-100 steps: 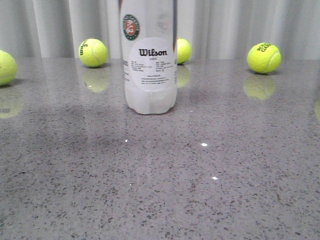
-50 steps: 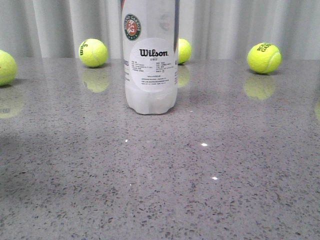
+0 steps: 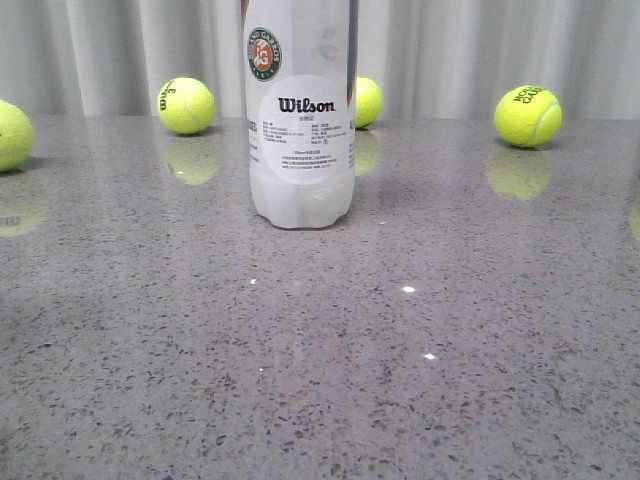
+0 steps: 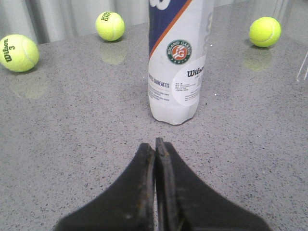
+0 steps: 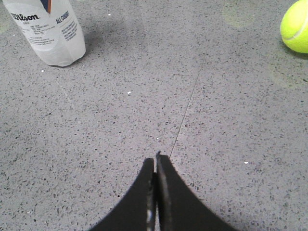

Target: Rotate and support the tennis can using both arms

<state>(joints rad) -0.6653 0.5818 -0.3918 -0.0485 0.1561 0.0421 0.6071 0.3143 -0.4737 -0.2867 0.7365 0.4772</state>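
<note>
Glossy grey speckled table (image 3: 480, 400), pale curtain (image 3: 450, 50)

Left gripper (image 4: 155, 144), fingers pressed together, above a grey speckled table (image 4: 72, 125); the tennis can (image 4: 177, 62) stands upright just beyond the fingertips, untouched; three tennis balls (image 4: 18, 53) lie farther back, near a curtain

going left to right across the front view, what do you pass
tennis ball cut by the left edge → tennis ball marked 3 → tennis can → tennis ball partly hidden behind the can → tennis ball at far right
</note>
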